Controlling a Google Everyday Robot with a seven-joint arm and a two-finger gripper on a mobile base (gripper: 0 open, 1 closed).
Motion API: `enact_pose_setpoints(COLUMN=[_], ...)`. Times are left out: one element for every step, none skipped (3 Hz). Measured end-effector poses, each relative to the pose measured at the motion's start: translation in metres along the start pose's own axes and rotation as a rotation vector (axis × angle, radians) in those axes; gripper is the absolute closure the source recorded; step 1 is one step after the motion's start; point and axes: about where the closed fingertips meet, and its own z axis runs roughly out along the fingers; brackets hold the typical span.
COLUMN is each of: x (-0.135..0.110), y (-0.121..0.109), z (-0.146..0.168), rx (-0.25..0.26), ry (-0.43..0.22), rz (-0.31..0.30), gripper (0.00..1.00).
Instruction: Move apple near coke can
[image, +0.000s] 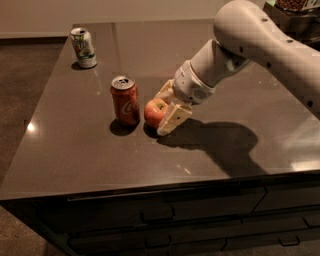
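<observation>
The red-orange apple (154, 112) sits on the dark table (90, 150) just right of the red coke can (125, 100), nearly touching it. The can stands upright with its silver top showing. My gripper (165, 107) reaches in from the right and is open around the apple, one cream finger (173, 120) in front of it and the other behind. The apple looks to be on the tabletop.
A white-and-green can (83, 47) stands upright at the table's far left corner. My white arm (260, 45) crosses the right side of the table and casts a shadow there. Drawers run along the front below the table edge.
</observation>
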Motion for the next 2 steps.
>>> enact_pose_setpoints(x=[-0.0007,-0.0007], y=[0.0002,0.0002], z=[0.0011,0.0011], rx=[-0.002,-0.002], ry=[-0.001,-0.001], rz=[-0.001,-0.001], gripper=[0.0,0.0])
